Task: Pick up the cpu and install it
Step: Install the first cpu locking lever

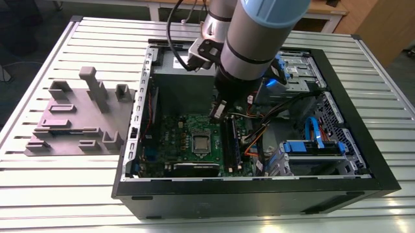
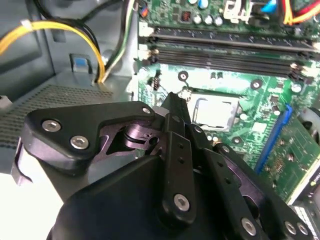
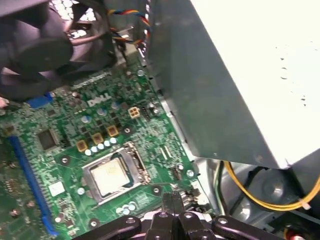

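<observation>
slatted metal table (image 1: 77, 194) under computer case (image 1: 259, 194)

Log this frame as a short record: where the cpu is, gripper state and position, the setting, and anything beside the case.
cpu: small square chip with shiny silver top, lying in the socket on the green motherboard
gripper: black two-finger gripper, fingers together, empty, above the board beside the socket
setting: open black computer case lying on a slatted metal table
beside case: grey plastic fixture, at the exterior view's left
</observation>
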{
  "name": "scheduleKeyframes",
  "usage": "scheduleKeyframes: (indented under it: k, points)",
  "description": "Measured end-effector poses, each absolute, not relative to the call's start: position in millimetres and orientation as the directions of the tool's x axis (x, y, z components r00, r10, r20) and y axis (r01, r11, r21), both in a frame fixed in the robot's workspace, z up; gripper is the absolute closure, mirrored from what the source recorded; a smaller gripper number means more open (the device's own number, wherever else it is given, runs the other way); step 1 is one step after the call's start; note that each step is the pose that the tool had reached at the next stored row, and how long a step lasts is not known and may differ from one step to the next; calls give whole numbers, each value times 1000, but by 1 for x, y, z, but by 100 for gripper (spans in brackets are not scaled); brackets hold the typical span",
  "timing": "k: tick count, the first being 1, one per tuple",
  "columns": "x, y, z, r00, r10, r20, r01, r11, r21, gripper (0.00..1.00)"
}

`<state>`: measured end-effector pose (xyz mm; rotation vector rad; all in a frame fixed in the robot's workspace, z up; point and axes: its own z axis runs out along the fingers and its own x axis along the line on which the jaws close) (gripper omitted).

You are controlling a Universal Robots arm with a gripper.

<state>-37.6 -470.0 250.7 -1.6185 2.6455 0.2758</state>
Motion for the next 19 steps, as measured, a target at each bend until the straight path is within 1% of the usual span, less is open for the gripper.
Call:
scheduleKeyframes:
  k: [12,19]
  points:
    - [-34,-452,244,-459,-881,-118,-886,443,137,89]
    - [-37,-451,237,-441,-889,-119,-895,425,138,89]
